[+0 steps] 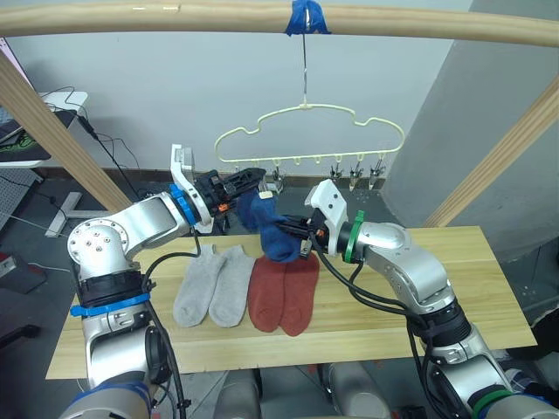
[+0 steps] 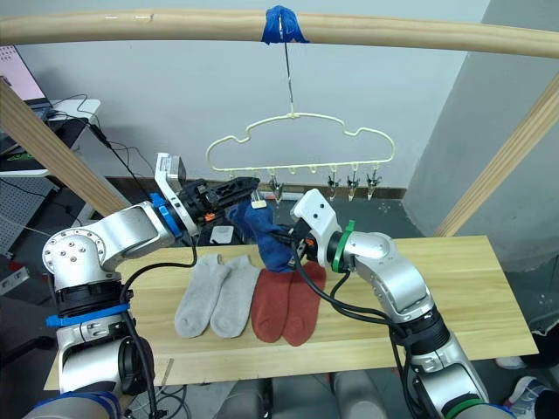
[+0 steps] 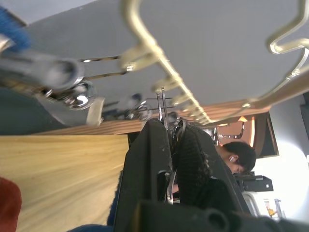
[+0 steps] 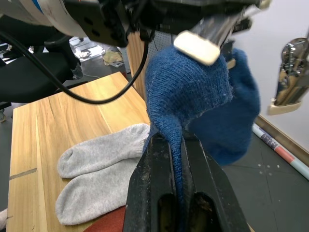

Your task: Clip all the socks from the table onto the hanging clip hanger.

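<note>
blue socks pinched by right end effector, clip hidden

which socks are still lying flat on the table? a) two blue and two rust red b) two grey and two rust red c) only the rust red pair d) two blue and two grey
b: two grey socks and two rust red socks lie side by side on the table, while the blue socks are held up near the clip hanger by the right pincer.
</note>
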You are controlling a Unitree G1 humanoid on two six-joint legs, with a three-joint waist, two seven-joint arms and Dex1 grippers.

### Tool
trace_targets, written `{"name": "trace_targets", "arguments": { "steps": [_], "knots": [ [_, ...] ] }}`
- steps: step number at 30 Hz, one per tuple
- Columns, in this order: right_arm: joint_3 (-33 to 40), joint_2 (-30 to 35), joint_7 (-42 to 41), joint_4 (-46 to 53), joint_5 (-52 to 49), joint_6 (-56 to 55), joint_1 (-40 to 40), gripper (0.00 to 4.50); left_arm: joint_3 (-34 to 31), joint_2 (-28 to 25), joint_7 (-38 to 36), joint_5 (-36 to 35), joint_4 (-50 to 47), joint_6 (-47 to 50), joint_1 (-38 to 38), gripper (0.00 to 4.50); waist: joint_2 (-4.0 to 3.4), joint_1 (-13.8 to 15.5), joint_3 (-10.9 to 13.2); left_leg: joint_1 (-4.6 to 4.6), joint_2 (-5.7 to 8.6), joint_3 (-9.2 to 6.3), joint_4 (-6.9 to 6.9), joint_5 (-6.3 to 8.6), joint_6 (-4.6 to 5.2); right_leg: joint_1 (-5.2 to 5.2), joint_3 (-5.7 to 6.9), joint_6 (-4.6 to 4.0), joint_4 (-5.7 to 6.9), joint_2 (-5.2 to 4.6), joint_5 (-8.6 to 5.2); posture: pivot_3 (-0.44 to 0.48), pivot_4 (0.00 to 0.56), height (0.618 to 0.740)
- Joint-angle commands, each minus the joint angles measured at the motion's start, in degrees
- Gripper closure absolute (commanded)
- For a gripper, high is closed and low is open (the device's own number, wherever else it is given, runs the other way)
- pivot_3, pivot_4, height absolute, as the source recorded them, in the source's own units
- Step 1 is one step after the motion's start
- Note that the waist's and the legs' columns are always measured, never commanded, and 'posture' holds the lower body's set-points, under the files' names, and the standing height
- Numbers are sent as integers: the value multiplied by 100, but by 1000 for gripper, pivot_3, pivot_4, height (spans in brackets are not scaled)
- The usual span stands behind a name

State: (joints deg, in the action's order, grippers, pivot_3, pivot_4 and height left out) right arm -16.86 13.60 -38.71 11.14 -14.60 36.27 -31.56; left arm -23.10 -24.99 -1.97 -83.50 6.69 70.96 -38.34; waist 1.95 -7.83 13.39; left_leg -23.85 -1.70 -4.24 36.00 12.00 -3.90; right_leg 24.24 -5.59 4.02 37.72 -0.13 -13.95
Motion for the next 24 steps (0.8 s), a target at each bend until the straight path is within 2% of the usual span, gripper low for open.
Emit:
{"name": "trace_targets", "arguments": {
  "steps": [1, 3, 10, 12, 13, 16, 18, 24],
  "knots": [
    [103, -12, -12, 3, -29, -135, -141, 4500, -27, -105, -480, 48, -322, -191, 16, 3413, 0, -1, 0, 0, 0, 0, 0, 0, 0, 0, 0, 0, 0, 0, 0, -127, 210, 740],
    [103, -30, -12, -111, -14, -174, -190, 4500, -4, -152, -599, 112, -386, -218, 36, 2691, 0, -3, 0, -1, 0, 0, 0, 0, 0, 0, 0, 0, 0, 0, 0, -122, 206, 740],
    [73, -116, -53, -364, -50, -253, -240, 4500, 192, -653, -1206, 509, -984, -187, 488, 739, 0, -10, 0, -1, -1, 1, -3, 0, 0, 2, -1, -1, 0, 0, 0, -107, 201, 740],
    [82, -136, -65, -391, -81, -216, -217, 3960, 520, -977, -1739, 991, -1412, -352, 776, 115, 0, -6, 0, -1, -1, 1, -3, 0, 0, 3, -1, -1, 0, 0, 0, -103, 199, 740],
    [73, -109, -113, -429, -92, -212, -159, 3784, 625, -1092, -1935, 1175, -1637, -444, 1012, 0, -1, -7, 0, -2, -1, 1, -3, 0, 0, 4, 0, -1, -2, 0, 0, -98, 198, 740],
    [64, 47, -238, -541, -59, -234, 32, 2787, 916, -1361, -2494, 1729, -2134, -846, 1510, 0, -1, -1, 0, -2, -1, 4, -6, 0, 0, 4, -2, -3, -3, -2, -1, -90, 196, 740],
    [78, 251, -307, -567, 10, -298, 225, 2118, 1242, -1456, -2799, 2362, -2350, -1363, 1695, 0, 0, 55, 0, -2, -1, 3, -6, 0, 0, 4, -1, -6, -5, -3, -2, -92, 194, 740],
    [439, 876, -345, -125, -108, -265, 724, 47, 1733, -1097, -2950, 3568, -2502, -2496, 1976, 0, -1, 167, 0, -2, 0, 12, -1, 0, 0, 3, -8, -7, -8, -4, -4, -100, 193, 740]
  ]
}}
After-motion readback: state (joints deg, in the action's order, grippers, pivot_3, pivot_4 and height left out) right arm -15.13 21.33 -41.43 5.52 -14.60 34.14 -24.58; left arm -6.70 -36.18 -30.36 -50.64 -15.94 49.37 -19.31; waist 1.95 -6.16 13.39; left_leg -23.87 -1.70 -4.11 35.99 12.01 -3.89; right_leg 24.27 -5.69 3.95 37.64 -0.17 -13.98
